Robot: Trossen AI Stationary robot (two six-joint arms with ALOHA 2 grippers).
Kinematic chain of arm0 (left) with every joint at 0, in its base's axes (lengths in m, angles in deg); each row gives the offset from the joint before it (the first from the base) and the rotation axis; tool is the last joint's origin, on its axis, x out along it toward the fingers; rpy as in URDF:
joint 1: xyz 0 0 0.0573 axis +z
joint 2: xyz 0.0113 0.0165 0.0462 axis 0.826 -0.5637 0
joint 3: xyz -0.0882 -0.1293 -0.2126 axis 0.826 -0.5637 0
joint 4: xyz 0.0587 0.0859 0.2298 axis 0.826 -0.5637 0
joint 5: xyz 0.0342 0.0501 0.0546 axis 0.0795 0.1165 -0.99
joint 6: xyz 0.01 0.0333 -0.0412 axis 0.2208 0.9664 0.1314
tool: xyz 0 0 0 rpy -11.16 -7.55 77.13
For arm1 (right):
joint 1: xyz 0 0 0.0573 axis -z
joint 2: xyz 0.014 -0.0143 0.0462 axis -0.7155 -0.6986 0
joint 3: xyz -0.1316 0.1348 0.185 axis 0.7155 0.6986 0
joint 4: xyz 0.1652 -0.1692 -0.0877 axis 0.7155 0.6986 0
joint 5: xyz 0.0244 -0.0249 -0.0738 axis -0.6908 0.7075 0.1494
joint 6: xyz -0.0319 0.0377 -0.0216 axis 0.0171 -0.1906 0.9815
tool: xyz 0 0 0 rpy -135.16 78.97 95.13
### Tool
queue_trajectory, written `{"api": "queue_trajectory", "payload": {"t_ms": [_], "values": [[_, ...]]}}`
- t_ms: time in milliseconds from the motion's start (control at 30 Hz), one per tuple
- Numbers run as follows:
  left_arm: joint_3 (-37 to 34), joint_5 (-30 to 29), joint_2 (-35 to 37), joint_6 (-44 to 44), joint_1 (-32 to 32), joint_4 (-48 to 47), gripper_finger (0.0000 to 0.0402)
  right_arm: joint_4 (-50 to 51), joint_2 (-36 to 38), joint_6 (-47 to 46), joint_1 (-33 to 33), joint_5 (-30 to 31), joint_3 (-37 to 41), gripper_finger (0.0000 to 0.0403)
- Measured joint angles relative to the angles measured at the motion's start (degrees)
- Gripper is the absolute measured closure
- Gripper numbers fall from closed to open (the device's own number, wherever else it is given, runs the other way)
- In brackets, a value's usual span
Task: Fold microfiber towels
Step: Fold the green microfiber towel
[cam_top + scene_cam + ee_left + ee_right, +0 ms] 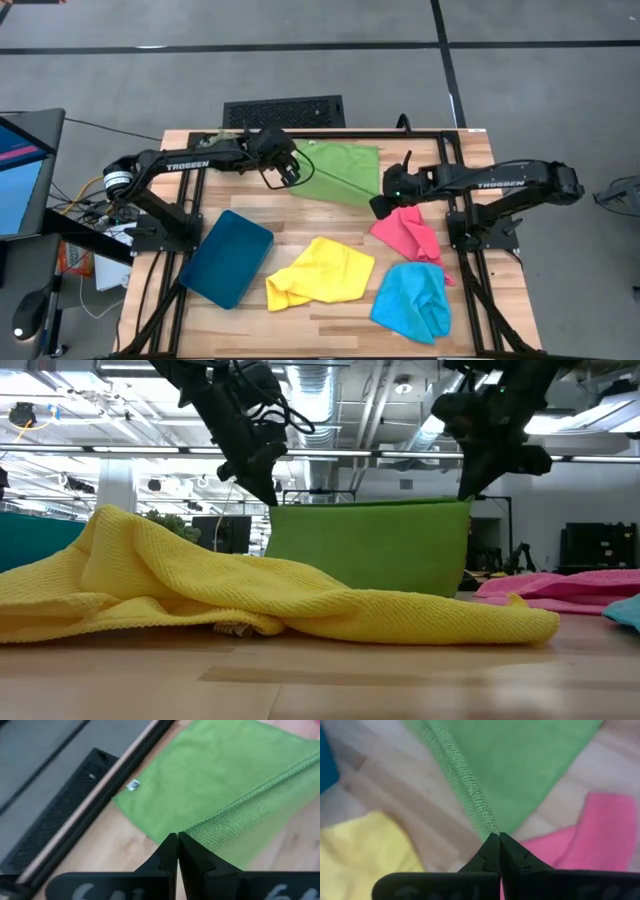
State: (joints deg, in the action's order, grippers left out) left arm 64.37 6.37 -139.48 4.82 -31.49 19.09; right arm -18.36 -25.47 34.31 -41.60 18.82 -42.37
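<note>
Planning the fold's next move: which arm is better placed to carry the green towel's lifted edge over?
Neither alone. The left gripper and right gripper are each shut on a corner of the green towel, its edge lifted between them, so both should probably move together.

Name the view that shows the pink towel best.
High view: the pink towel lies whole, crumpled beside the blue one. The low view shows only a flat strip at its right edge; the right wrist view shows part; the left wrist view shows only a bit.
</note>
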Motion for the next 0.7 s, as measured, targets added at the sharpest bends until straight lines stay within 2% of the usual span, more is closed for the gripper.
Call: {"api": "queue_trajectory", "payload": {"t_ms": [167,500,700], "values": [[0.0,-0.29,-0.48,0.77,2.16,0.3,0.0401,-1.45,-0.55,3.27,4.82,0.26,0.0,0.0382],[-0.04,3.55,-4.52,1.14,4.4,1.42,0.0401,-1.76,-0.63,9.74,11.29,0.04,0.0,0.0384],[0.0,1.99,-6.05,1.56,4.38,2.14,0.0401,-2.92,-0.66,14.65,15.17,0.22,0.0,0.0379]]}}
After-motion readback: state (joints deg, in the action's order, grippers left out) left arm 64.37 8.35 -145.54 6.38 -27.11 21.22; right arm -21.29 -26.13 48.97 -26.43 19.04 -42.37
